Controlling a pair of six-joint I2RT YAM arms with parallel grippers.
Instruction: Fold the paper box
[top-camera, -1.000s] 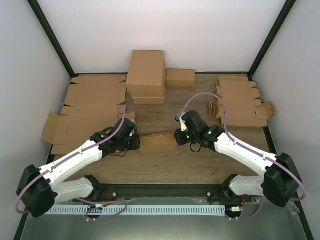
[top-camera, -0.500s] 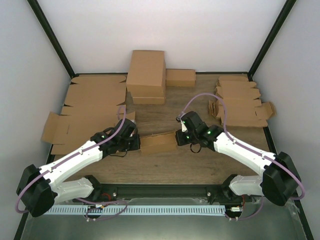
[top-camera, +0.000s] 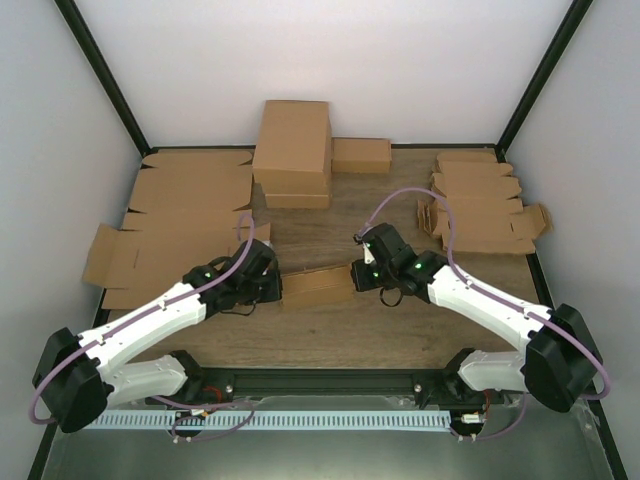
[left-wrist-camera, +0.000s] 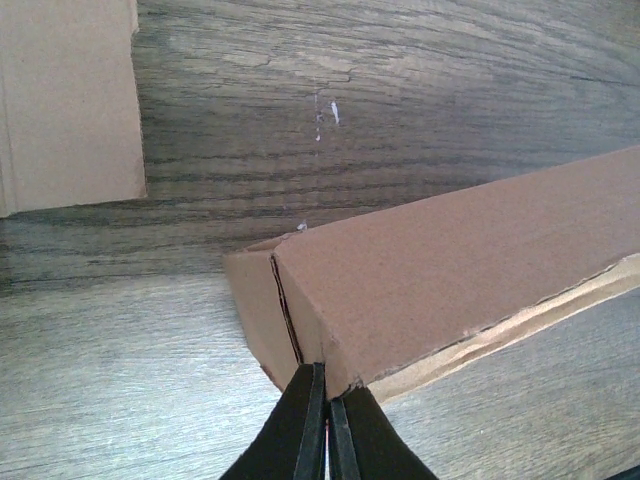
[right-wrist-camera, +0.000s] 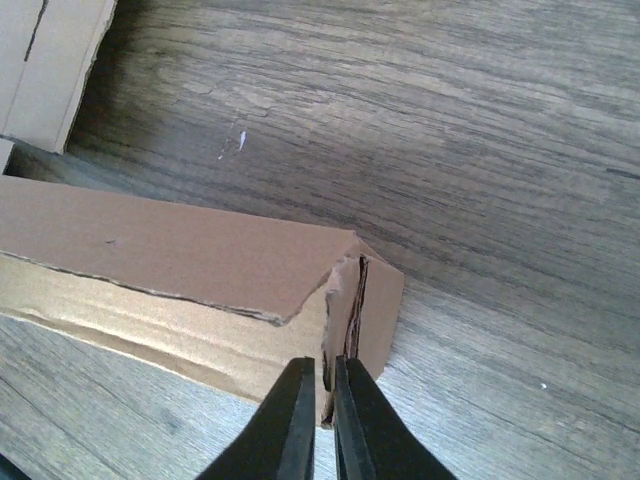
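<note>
The paper box (top-camera: 316, 287) is a small brown cardboard box held above the wood table between my two arms, its long front seam gaping slightly. My left gripper (top-camera: 274, 287) is shut on the box's left end. In the left wrist view its fingertips (left-wrist-camera: 327, 375) pinch the lower corner of the box (left-wrist-camera: 450, 260). My right gripper (top-camera: 355, 278) is shut on the right end. There, in the right wrist view, its fingers (right-wrist-camera: 327, 372) clamp the torn-looking edge of the end wall of the box (right-wrist-camera: 170, 255).
A large brown carton (top-camera: 292, 152) and a smaller box (top-camera: 361, 155) stand at the back. Wide flat cardboard sheets (top-camera: 180, 220) cover the left side. A pile of small die-cut blanks (top-camera: 480, 205) lies at the right. Flat cardboard (left-wrist-camera: 65, 100) lies just beyond the left end.
My right gripper has barely moved. The left arm and the box have barely moved.
</note>
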